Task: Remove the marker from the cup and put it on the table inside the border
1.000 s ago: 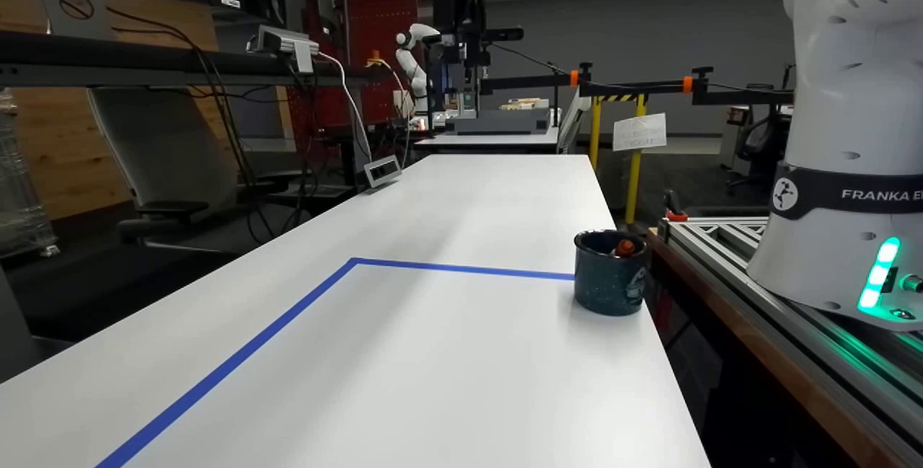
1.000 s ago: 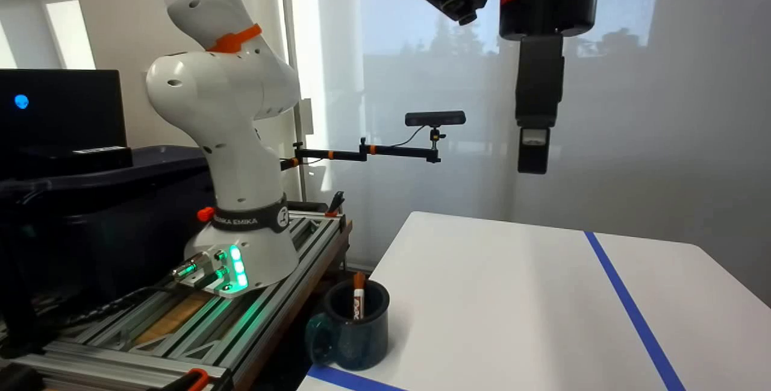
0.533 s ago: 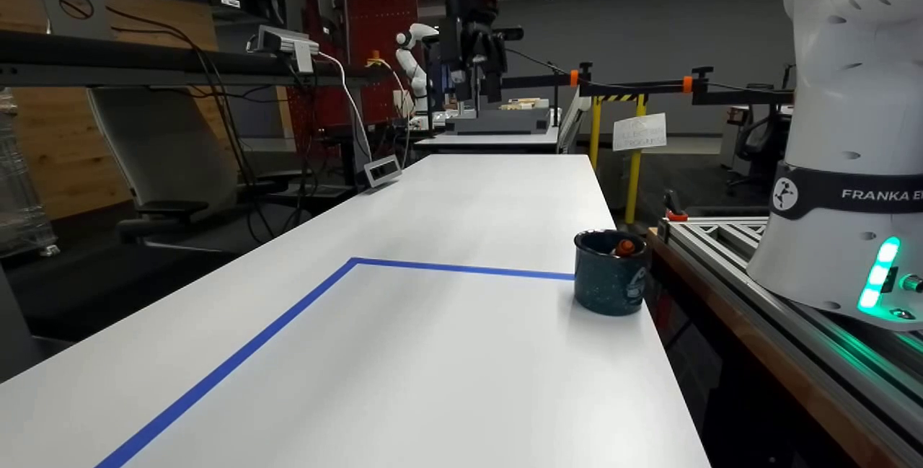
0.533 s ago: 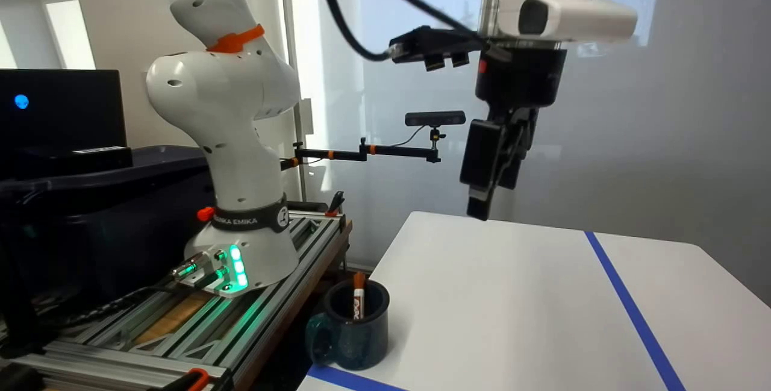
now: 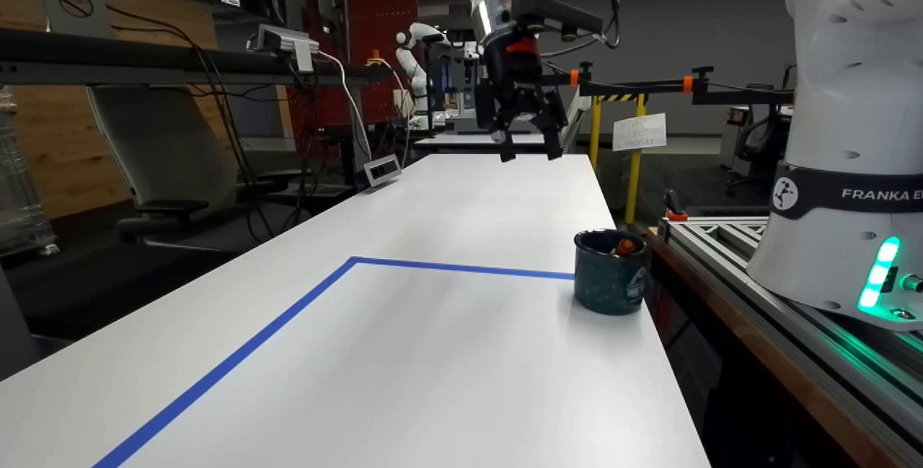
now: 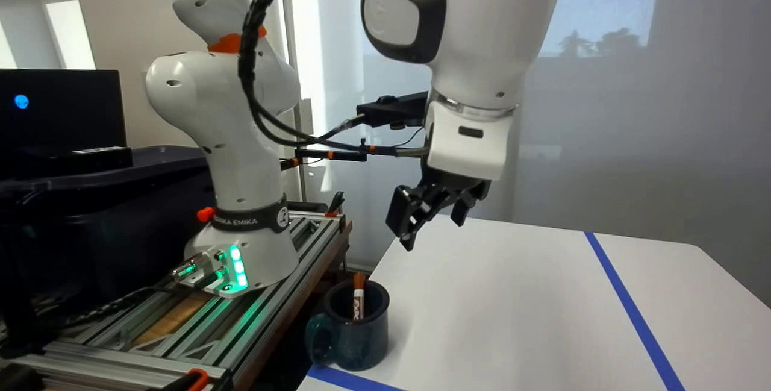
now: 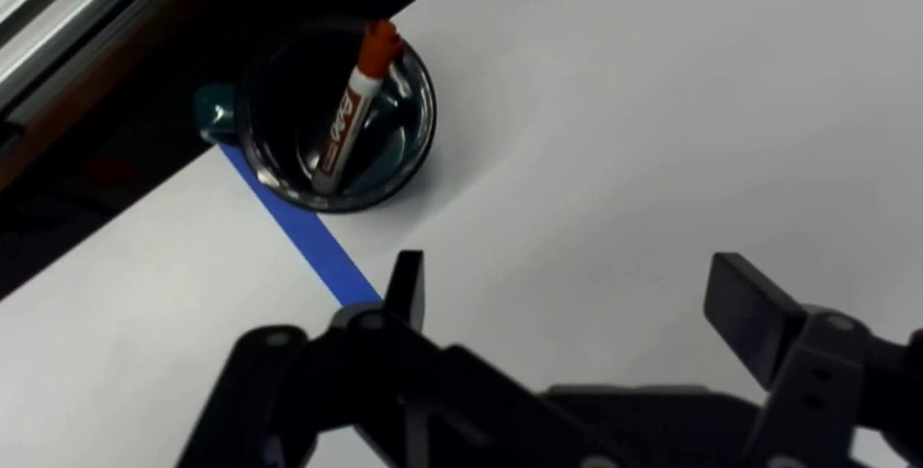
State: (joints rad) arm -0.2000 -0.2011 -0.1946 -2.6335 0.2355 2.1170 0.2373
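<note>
Setting: robotics lab — far beyond the gripper (image 5: pixel 531 155) in an exterior view, a second white robot arm (image 5: pixel 412 66) and red perforated panel (image 5: pixel 381 28); lower than the gripper, beneath the Franka base (image 5: pixel 829 255), slotted metal rails (image 5: pixel 764 309).

One marker (image 7: pixel 351 113), one cup (image 6: pixel 361 341), one end effector (image 7: pixel 571 288), two fingers (image 7: pixel 751 315)

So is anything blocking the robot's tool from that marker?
Nothing visible stands between the open tool and the marker; its orange cap shows at the open top of the cup. The cup encloses the marker's lower part, though, so it likely needs lifting clear before going inside the blue border.
</note>
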